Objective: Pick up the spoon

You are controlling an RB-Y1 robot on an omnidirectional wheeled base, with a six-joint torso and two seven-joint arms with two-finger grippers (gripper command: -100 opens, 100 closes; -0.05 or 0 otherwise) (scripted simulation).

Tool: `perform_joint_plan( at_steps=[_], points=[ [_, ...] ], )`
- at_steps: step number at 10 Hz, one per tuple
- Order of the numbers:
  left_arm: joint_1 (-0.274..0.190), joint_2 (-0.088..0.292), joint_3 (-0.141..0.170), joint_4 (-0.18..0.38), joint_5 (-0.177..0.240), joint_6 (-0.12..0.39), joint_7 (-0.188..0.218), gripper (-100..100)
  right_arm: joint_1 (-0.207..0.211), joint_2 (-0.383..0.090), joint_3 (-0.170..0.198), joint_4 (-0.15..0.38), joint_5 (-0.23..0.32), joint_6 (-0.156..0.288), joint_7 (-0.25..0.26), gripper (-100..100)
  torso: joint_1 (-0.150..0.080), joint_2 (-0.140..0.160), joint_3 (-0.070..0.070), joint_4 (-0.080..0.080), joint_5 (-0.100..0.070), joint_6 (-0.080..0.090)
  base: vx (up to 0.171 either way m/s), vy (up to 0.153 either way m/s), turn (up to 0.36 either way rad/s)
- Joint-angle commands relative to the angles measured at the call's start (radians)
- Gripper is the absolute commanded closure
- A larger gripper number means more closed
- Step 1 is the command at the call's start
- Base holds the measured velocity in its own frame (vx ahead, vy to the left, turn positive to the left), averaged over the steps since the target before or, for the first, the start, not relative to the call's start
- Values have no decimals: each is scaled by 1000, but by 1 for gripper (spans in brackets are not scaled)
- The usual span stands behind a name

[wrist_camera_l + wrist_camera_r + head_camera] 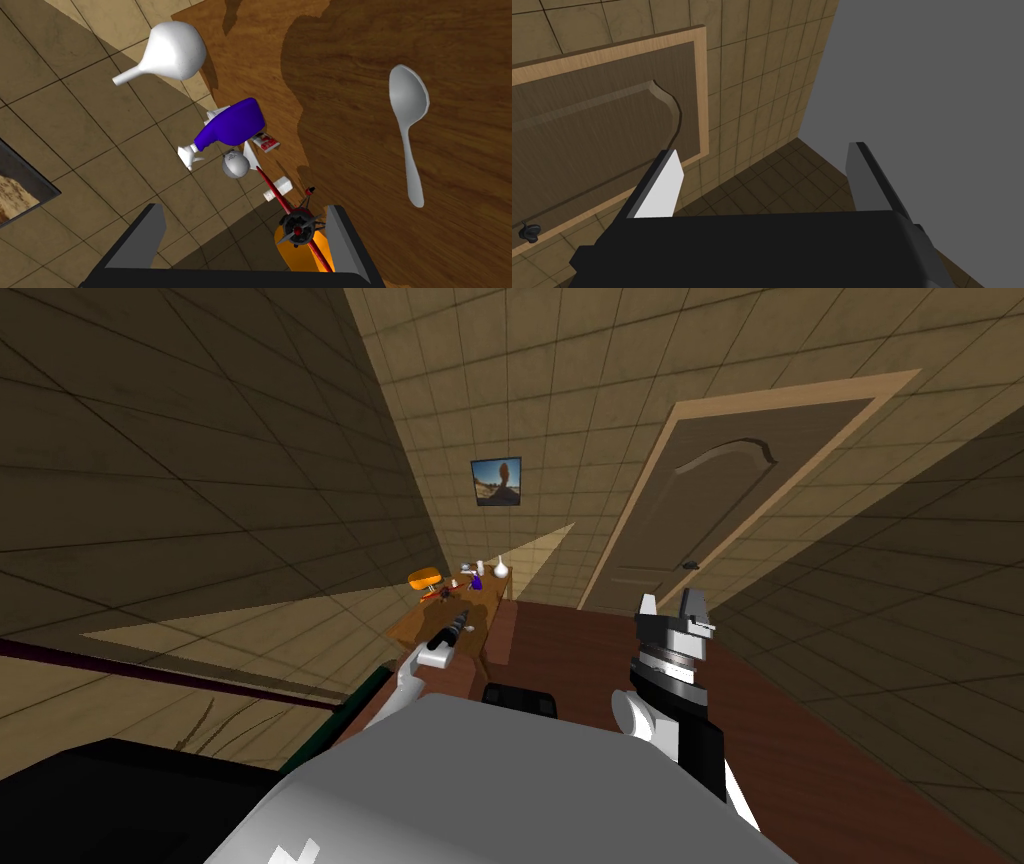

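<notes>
On the tabletop [350, 50], the spoon [410, 135] was not yet grasped; fingers of the left gripper [245, 210] and right gripper [763, 150] were spread apart.

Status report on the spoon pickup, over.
Left hand open above the wooden table. Right hand open, held aside. Spoon flat on the table, untouched, off to one side. Red toy plane sits closer to the left hand.

Wooden table [350, 65], spoon [411, 130], blue bottle [231, 125], white vase [170, 52], toy plane [298, 228]
</notes>
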Motion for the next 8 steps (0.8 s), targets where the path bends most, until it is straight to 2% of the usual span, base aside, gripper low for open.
perform_joint_plan(
  at_steps=[1, 2, 3, 4, 5, 6, 7, 8],
  points=[
    [-28, 6, 9, 50, -2, 50, -21, -100, 0, 0, 0, 0, 0, 0, 0, 0, 0, 0, 0, 0, 0, 0, 71, -73, -56],
    [-28, 6, 9, 59, -2, 58, -21, -100, 0, 0, 0, 0, 0, 0, 0, 0, 1, 0, 0, 0, 0, 0, 55, -63, -34],
    [-51, 16, 18, 105, 1, 93, -39, -100, 0, 0, 0, 0, 0, 0, 0, 0, 1, 1, 0, 0, 0, 0, 60, -69, -70],
    [-51, 16, 18, 106, 1, 106, -39, -100, 0, 0, 0, 0, 0, 0, 0, 0, 1, 1, 0, 0, 0, 0, 55, -68, -31],
    [-74, 25, 28, 154, 4, 137, -58, -100, 0, 0, 0, 0, 0, 0, 0, 0, 1, 1, 1, 0, 0, 0, 61, -72, -44],
    [-74, 25, 28, 154, 4, 153, -58, -100, 0, 0, 0, 0, 0, 0, 0, 0, 1, 1, 1, 0, 0, 0, 49, -49, -24],
    [-97, 33, 39, 196, 7, 190, -77, -100, 0, 0, 0, 0, 0, 0, 0, 0, 2, 1, 1, 0, 0, 0, 62, -49, -53],
    [-97, 33, 39, 202, 7, 200, -77, -100, 0, 0, 0, 0, 0, 0, 0, 0, 2, 1, 1, 0, 1, 0, 57, -32, -26]
  ],
)
